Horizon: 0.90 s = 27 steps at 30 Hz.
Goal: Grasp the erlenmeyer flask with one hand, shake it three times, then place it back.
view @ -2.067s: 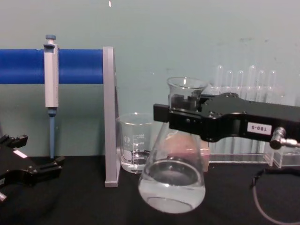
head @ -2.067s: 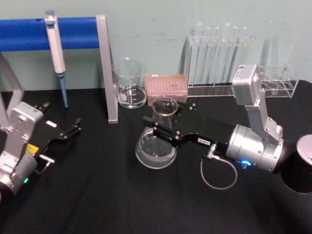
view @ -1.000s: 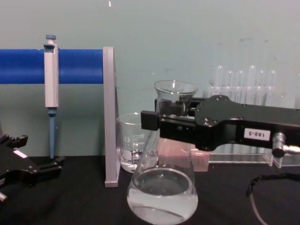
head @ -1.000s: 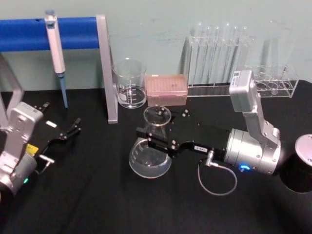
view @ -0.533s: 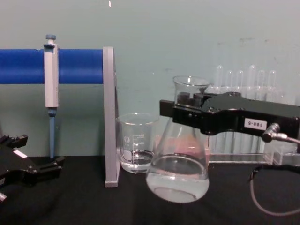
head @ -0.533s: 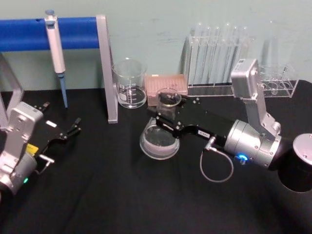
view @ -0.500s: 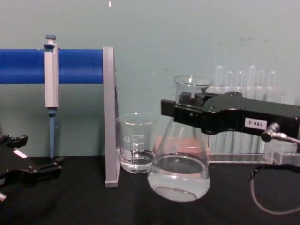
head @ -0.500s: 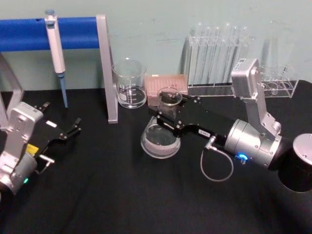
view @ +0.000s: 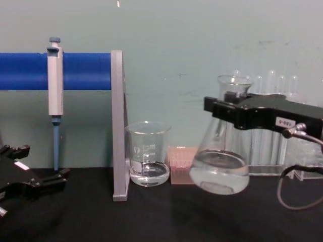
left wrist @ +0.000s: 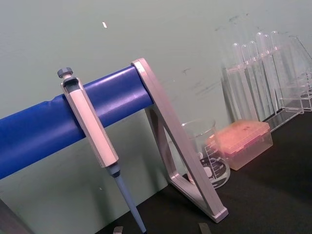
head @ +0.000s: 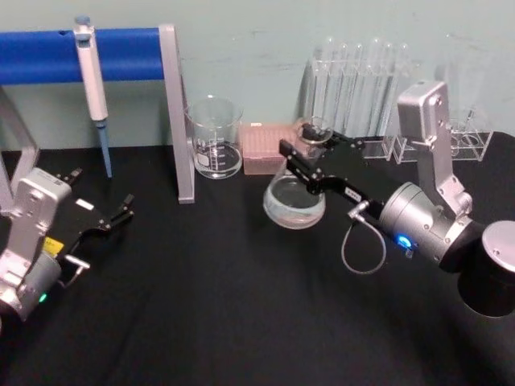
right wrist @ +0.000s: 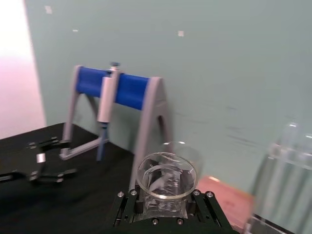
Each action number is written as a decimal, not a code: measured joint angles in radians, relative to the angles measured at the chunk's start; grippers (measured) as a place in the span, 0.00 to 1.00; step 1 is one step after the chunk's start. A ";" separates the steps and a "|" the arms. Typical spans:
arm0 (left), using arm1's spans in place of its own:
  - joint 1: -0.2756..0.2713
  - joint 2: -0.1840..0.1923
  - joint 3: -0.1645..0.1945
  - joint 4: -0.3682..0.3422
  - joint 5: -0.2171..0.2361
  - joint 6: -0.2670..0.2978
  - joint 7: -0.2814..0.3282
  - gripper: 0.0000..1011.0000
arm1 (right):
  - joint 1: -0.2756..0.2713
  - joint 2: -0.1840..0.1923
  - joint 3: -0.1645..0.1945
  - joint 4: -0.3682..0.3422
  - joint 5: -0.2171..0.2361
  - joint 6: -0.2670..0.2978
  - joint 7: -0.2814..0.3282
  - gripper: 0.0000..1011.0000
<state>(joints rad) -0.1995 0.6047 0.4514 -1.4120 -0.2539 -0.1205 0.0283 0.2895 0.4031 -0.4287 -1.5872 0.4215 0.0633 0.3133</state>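
Black tabletop (head: 201, 314) before a pale green wall. Erlenmeyer flask (view: 219, 174) aloft and clear of the cloth, tilted, with a shallow pool of clear liquid in its wide base; seen from the head, to the right of the pink tip box (head: 261, 149) and in front of the test tubes (head: 354, 80). Right gripper (view: 227, 108) clamped across the flask's neck just under the flared rim, arm reaching in from the right. Beaker (head: 214, 149), pipette (head: 91, 72) and blue stand (head: 48, 55) farther left, well apart from the flask. Left gripper (head: 100, 191) parked at the left edge, fingers spread, holding nothing.

Progress, as judged: grasp complete; lifted, slanted pose consistent with the shaking step; number of shakes impossible to read from a single moment; return to the table yet to come.

Obscured: most of the neck behind the black fingers; contact faces of the pads; flask base cut off in the right wrist view; white marking not made out; no visible mark for the set-down spot.
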 joint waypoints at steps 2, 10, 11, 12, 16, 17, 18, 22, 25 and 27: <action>0.000 0.000 0.000 0.000 0.000 0.000 0.000 0.99 | -0.004 -0.012 0.013 0.004 -0.009 0.006 -0.027 0.44; 0.000 0.000 0.000 0.000 0.000 0.000 0.000 0.99 | -0.015 -0.048 0.052 0.016 -0.042 0.019 -0.099 0.44; 0.000 0.000 0.000 0.000 0.000 0.000 0.000 0.99 | -0.017 -0.055 0.059 0.019 -0.050 0.022 -0.114 0.44; 0.000 0.000 0.000 0.000 0.000 0.000 0.000 0.99 | -0.018 -0.058 0.063 0.020 -0.052 0.023 -0.120 0.44; 0.000 0.000 0.000 0.000 0.000 0.000 0.000 0.99 | -0.023 -0.081 0.087 0.028 -0.077 0.029 -0.169 0.44; 0.000 0.000 0.000 0.000 0.000 0.000 0.000 0.99 | -0.023 -0.081 0.087 0.028 -0.077 0.029 -0.169 0.44; 0.000 0.000 0.000 0.000 0.000 0.000 0.000 0.99 | -0.025 -0.089 0.094 0.030 -0.084 0.032 -0.186 0.44; 0.000 0.000 0.000 0.000 0.000 0.000 0.000 0.99 | -0.029 -0.109 0.112 0.034 -0.099 0.042 -0.222 0.44; 0.000 0.000 0.000 0.000 0.000 0.000 0.000 0.99 | -0.031 -0.124 0.125 0.038 -0.111 0.049 -0.246 0.44; 0.000 0.000 0.000 0.000 0.000 0.000 0.000 0.99 | -0.032 -0.130 0.131 0.041 -0.119 0.053 -0.254 0.44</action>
<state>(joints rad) -0.1995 0.6047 0.4514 -1.4120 -0.2539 -0.1205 0.0283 0.2579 0.2728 -0.2979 -1.5465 0.3022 0.1166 0.0588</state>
